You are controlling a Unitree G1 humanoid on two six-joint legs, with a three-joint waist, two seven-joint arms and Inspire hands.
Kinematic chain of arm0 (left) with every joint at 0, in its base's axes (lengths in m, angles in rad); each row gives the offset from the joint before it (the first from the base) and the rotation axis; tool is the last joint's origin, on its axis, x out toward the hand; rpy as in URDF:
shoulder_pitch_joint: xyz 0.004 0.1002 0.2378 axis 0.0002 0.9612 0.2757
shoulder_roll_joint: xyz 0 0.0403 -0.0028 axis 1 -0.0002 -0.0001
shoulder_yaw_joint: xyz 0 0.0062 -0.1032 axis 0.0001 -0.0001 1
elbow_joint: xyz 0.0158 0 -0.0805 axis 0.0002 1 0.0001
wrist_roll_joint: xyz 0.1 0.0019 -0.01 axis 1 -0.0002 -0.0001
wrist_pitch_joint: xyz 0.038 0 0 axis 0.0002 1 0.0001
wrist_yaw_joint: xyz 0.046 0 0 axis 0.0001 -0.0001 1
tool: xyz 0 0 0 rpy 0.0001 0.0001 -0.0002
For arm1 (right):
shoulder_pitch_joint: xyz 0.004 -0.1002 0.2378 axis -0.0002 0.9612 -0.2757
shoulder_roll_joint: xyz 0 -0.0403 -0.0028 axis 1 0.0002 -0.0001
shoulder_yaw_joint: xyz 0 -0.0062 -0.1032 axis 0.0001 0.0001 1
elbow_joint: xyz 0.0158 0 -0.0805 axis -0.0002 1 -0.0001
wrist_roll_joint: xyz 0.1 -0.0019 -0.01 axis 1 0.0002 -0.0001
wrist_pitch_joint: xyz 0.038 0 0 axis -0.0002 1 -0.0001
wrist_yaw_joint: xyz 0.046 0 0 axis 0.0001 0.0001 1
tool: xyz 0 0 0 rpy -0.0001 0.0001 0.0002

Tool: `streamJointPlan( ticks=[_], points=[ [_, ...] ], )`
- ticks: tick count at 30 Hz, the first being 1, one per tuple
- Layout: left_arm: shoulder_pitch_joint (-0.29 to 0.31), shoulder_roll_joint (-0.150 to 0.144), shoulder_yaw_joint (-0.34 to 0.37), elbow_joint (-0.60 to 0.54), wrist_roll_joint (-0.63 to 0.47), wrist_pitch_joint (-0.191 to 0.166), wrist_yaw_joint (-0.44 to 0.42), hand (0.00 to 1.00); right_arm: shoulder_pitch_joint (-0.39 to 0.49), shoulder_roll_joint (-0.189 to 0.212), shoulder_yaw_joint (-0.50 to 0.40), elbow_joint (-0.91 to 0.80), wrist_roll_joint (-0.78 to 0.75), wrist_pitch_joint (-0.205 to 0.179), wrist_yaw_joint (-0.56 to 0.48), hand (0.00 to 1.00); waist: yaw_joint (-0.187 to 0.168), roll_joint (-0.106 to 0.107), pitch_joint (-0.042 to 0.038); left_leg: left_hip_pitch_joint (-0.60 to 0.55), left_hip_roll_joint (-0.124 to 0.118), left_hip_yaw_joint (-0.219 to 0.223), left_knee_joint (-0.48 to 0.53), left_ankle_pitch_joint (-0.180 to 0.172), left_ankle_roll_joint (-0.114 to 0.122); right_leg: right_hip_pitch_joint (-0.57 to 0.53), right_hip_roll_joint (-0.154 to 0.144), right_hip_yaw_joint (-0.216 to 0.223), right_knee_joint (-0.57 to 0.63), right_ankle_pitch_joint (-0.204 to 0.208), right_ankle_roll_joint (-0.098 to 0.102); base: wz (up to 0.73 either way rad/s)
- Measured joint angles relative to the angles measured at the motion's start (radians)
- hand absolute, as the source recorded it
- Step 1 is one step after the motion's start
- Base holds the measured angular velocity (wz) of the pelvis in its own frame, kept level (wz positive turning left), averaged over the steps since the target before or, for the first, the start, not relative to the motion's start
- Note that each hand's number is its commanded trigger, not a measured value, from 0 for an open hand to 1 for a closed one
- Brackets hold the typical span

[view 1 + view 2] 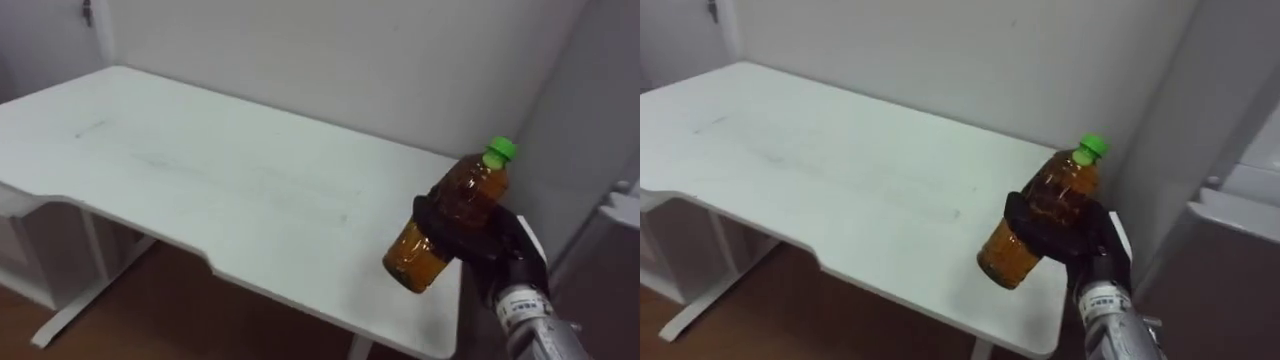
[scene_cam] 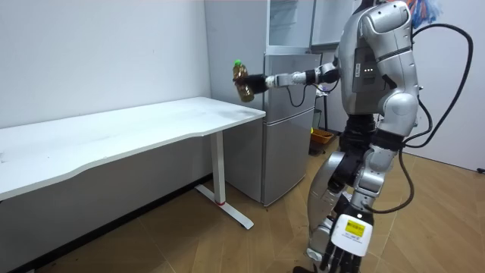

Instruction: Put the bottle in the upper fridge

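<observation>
An amber bottle (image 1: pixel 452 219) with a green cap (image 1: pixel 501 150) is tilted in the air over the right end of the white table (image 1: pixel 200 170). My right hand (image 1: pixel 478 234) is shut on its middle, dark fingers wrapped round the body. The same bottle (image 1: pixel 1039 214) and right hand (image 1: pixel 1072 236) show in the right eye view. In the room view I stand before the grey fridge (image 2: pixel 288 114), right arm stretched toward the table with the bottle (image 2: pixel 241 80) held high. My left hand (image 2: pixel 342 246) hangs low at my side, fingers relaxed.
The fridge (image 1: pixel 1230 210) stands just right of the table's end. Its upper compartment (image 2: pixel 291 24) shows shelves inside. The table (image 2: pixel 114 133) runs along a white wall. An orange bin (image 2: pixel 321 139) sits on the wooden floor behind the fridge.
</observation>
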Motion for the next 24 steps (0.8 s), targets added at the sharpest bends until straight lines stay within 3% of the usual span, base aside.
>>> streamJointPlan(
  ticks=[2,8,15,17,24],
  points=[
    [0.001,0.002,0.038,-0.001,-0.005,0.0,0.0,0.0,0.011,-0.02,-0.047,-0.04,0.001,0.002,0.012,1.0,-0.041,-0.001,-0.0027,0.001,0.01,0.007,0.027,-0.016,-0.007,0.004,0.004,0.012,-0.009,0.003,-0.003,-0.17],
    [0.003,0.001,0.06,-0.002,0.001,-0.002,-0.001,0.0,0.032,-0.077,-0.076,-0.127,0.031,0.006,0.033,1.0,-0.066,0.01,-0.0038,0.065,0.021,0.056,0.003,-0.013,-0.006,0.041,0.019,0.068,-0.032,0.009,0.003,-0.25],
    [0.03,-0.004,0.11,0.011,0.024,-0.002,-0.002,0.0,0.033,-0.08,-0.213,-0.213,0.029,0.006,0.035,1.0,-0.098,0.018,-0.0085,0.116,0.017,0.069,-0.026,-0.013,-0.006,0.076,0.025,0.082,-0.044,0.01,0.002,-0.07],
    [0.044,-0.007,0.134,0.013,0.041,-0.002,-0.001,0.0,0.034,-0.08,-0.249,-0.236,0.017,0.006,0.03,1.0,-0.109,0.02,-0.0152,0.128,0.017,0.075,-0.039,-0.014,-0.007,0.085,0.026,0.086,-0.049,0.009,0.004,-0.06],
    [0.044,-0.02,0.157,0.038,0.099,0.01,-0.001,0.0,0.034,-0.083,-0.325,-0.279,-0.05,0.006,0.017,1.0,-0.149,0.03,-0.0112,0.156,0.017,0.081,-0.059,-0.017,-0.01,0.11,0.029,0.089,-0.05,0.007,0.005,-0.02]
  ],
)
